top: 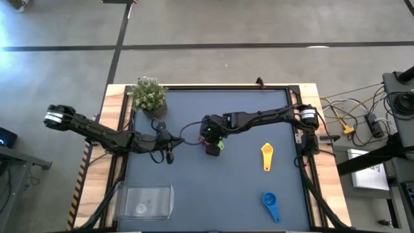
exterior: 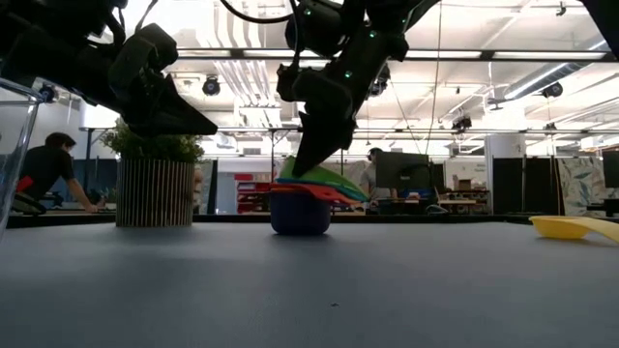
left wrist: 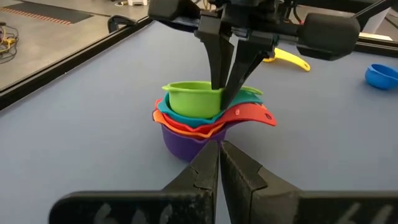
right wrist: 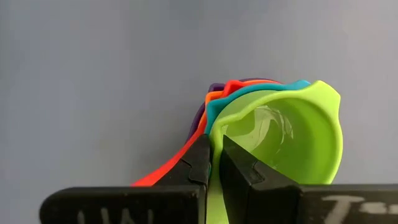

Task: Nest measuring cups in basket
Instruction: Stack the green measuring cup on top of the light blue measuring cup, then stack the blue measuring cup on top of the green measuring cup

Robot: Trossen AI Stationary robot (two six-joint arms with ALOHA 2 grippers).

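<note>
On the dark blue-grey bench (top: 194,194) a stack of small plastic scoop-shaped measuring cups (left wrist: 202,115) is sitting near the middle, at about 12 o'clock from the bench's centre in the high view: a purple cup (left wrist: 180,140) at the bottom, then orange, red and light blue ones, with a lime-green cup (left wrist: 193,99) on top. The right gripper (right wrist: 214,155) is reaching down over the stack and is pinching the green cup's wall, at the handle side, between narrowly set fingers. The left gripper (left wrist: 219,163) is hanging just beside the stack at roughly 9 o'clock, with its fingers pressed together and carrying nothing.

A yellow plastic cup (top: 267,156) is lying at 3 o'clock from the stack, and a blue plastic cup (top: 270,203) at 5 o'clock, well apart from it. The clear shallow rectangular plastic basket (top: 147,199) is waiting at 7 o'clock, near the bench's front left corner, and is not yet holding the stack. A small potted plant (top: 149,94) is standing at 10 o'clock.

The cups are probably light, stiff and rather slick, so the loosely nested stack could tip or separate. Gripping a rim wall or the bundled handles looks safest.
</note>
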